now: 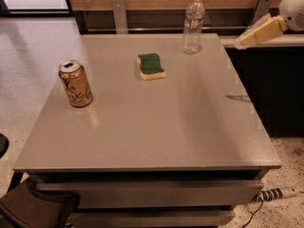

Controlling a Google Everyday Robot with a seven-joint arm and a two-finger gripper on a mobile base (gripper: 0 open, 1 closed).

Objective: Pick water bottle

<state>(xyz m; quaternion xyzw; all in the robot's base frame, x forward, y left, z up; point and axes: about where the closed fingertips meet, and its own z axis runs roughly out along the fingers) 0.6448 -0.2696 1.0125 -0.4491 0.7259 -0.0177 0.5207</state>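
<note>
The water bottle [193, 23] is a small clear plastic bottle with a white cap and a pale label band. It stands upright near the far edge of the grey table [156, 122], right of centre. My gripper [247, 39] hangs in the air at the upper right, past the table's right edge. It is level with the bottle's upper part and well to the right of it, pointing left toward it and touching nothing. It holds nothing that I can see.
A copper-gold soda can [75, 83] stands upright at the table's left. A green-and-yellow sponge [151, 66] lies left of the bottle. A wood-panelled wall with metal brackets [119, 14] runs behind the table. A power strip [278, 193] lies on the floor at lower right.
</note>
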